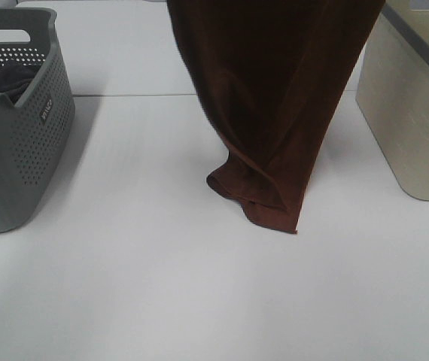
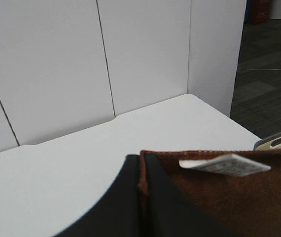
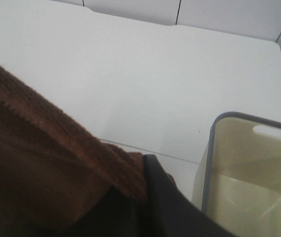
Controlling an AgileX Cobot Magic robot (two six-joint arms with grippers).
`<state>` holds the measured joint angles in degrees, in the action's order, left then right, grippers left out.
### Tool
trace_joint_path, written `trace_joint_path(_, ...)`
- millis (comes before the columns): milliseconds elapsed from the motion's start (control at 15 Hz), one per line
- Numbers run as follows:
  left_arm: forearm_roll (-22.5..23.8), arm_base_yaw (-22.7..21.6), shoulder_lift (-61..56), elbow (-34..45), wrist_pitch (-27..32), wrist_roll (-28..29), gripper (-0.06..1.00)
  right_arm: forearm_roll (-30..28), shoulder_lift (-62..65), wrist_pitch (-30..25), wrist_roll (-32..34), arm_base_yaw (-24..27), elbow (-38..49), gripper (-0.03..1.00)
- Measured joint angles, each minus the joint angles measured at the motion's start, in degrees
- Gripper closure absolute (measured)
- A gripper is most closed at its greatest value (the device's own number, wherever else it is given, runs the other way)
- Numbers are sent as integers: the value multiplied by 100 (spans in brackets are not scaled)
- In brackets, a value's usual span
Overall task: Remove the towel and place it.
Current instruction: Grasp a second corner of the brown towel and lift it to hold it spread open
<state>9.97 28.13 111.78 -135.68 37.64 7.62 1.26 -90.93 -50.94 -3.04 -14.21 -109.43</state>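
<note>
Dangling over the white table, the dark brown plush towel is pinched by left gripper and right gripper, so seemingly only placing is left.

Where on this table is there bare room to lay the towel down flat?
The widest bare stretch of table is the front, on the camera's side of the hanging towel. Another open patch lies between the grey basket and the towel. The gap between the towel and the beige basket is narrow and crowded.
</note>
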Motion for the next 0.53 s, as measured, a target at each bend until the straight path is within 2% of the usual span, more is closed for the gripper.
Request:
trace_joint_path(200,-120,-286,264,0,195,0,94,92,-498,286,-149,-11,-57,97)
trace_joint_path(333,-115,-504,957,0,327,0,94,-69,-1318,642,-189,-11,-57,97)
trace_joint_path(467,-74,-607,1341,0,229,0,94,-264,-1753,1071,-281,-11,-57,97)
trace_joint_path(533,-40,-676,1547,0,-69,0,94,-355,-1960,1473,-298,-11,-57,97)
